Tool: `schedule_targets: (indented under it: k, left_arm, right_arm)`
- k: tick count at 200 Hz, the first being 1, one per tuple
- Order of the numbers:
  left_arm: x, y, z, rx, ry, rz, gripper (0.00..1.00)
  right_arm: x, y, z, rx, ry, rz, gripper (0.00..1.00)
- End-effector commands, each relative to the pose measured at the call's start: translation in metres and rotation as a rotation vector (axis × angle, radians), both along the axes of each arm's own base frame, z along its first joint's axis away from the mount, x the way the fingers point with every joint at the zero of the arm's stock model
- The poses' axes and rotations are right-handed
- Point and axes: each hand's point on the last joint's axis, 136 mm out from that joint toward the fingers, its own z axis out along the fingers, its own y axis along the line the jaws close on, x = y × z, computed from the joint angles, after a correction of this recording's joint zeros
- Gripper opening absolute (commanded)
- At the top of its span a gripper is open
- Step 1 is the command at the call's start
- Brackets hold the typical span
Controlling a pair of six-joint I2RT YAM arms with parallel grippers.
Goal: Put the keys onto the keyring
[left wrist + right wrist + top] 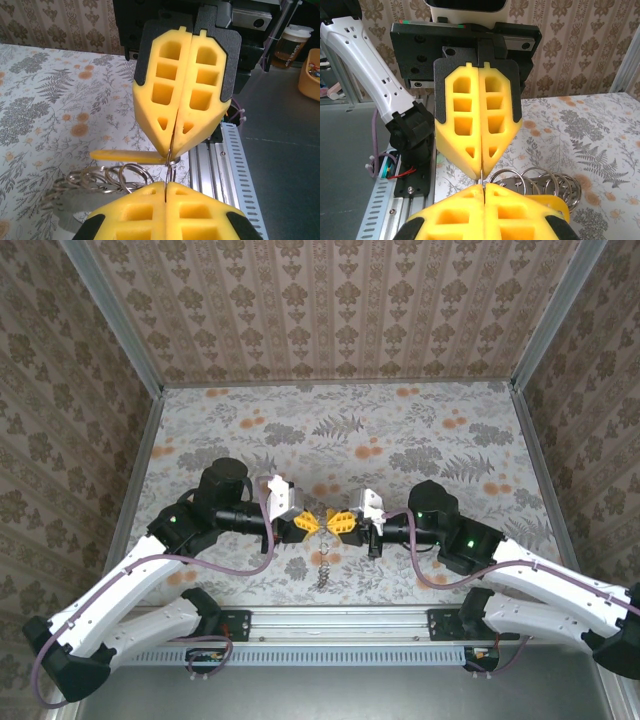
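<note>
Above the middle of the table, midway between its left and right edges, the left gripper (311, 524) and right gripper (343, 523) meet tip to tip. Both are fully closed, each pinching the same thin wire loop of the keyring (540, 182) between its yellow pads (150, 100). The pads hide most of that loop, and only a sliver of wire shows in the gap between the two tips.

The other silver rings trail from the pinch in a linked bunch over the flowered cloth; whether they touch it cannot be told. A flat yellow tab (125, 156) sticks out just beside the pinch. A grey flat piece (65, 212) lies under the rings, and I cannot tell if it is a key.

A metal rail (330, 625) runs along the near edge under the arms. Beyond it, off the table, stand a lidded cup (294, 45) and an orange bin (310, 75).

Both arms reach inward from their bases, elbows out, forearms converging and wrists level.

Two arms, two grippers, one tab, and at least five ring loops; the exact count is unclear.
</note>
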Motion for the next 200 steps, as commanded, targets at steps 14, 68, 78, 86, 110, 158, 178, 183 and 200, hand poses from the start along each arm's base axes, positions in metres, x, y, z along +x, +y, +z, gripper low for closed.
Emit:
schedule_targets:
  k: [14,68,78,86,110,158,178,183,200]
  left_arm:
    - [0.002,-0.002,0.014,-0.046,-0.061,-0.011,0.0]
    - [0.001,-0.002,0.015,-0.05,-0.06,-0.014,0.0]
    - [0.001,-0.002,0.015,-0.05,-0.061,-0.014,0.0]
    - [0.0,-0.002,0.015,-0.05,-0.061,-0.016,0.0]
    - [0.0,-0.002,0.015,-0.05,-0.061,-0.015,0.0]
    - [0.0,-0.002,0.014,-0.049,-0.062,-0.016,0.0]
    - [0.001,-0.001,0.015,-0.049,-0.063,-0.012,0.0]
    - [0.0,-0.001,0.015,-0.048,-0.063,-0.013,0.0]
    - [0.001,-0.001,0.015,-0.048,-0.065,-0.011,0.0]
  right_arm:
    - [-0.007,-0.002,0.008,0.01,-0.022,0.014,0.0]
    - [-0.002,0.002,0.004,-0.006,-0.019,-0.006,0.0]
    - [0.001,0.001,0.004,-0.001,-0.025,-0.02,0.0]
    - [0.002,0.001,0.006,0.004,-0.029,-0.031,0.0]
    - [0.009,-0.003,0.01,0.017,-0.048,-0.077,0.0]
    - [0.01,-0.004,0.012,0.03,-0.06,-0.089,0.0]
    - [0.009,-0.003,0.014,0.035,-0.061,-0.084,0.0]
    - [0.009,-0.003,0.013,0.033,-0.06,-0.084,0.0]
    - [0.008,-0.001,0.012,0.029,-0.053,-0.07,0.0]
